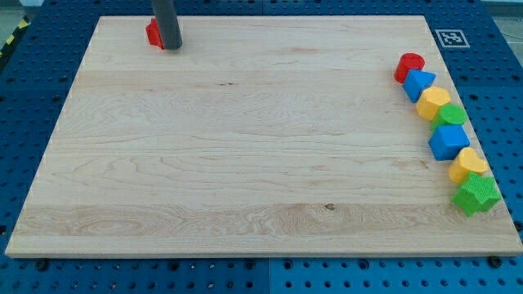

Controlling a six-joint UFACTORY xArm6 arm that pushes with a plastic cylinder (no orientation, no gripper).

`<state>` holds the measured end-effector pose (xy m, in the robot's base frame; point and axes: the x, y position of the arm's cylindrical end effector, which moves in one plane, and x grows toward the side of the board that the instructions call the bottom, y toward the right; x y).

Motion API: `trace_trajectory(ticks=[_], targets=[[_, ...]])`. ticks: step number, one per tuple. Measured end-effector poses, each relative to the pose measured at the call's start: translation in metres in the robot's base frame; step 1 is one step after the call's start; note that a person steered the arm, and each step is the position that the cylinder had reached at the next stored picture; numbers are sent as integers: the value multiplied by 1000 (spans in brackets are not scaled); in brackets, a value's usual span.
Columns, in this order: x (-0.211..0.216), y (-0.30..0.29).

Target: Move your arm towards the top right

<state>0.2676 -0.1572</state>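
Note:
My tip [171, 46] rests on the wooden board [245, 139] near its top left corner. A small red block [153, 33] sits right against the rod's left side, partly hidden by it. Along the view's right edge runs a column of blocks: a red block [409, 65] at the top, then a blue block [419, 84], a yellow block [433, 103], a green block [451, 115], a blue block [448, 141], a yellow block [468, 164] and a green star-like block [476, 194] at the bottom. The tip is far from this column.
The board lies on a blue perforated table [33, 90]. A black and white marker tag [451, 37] sits off the board's top right corner. Yellow and black tape [12, 37] shows at the view's top left.

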Motion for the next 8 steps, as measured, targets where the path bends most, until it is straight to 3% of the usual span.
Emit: trace_trajectory(ticks=[2,8], targets=[[25,77],[28,140]])
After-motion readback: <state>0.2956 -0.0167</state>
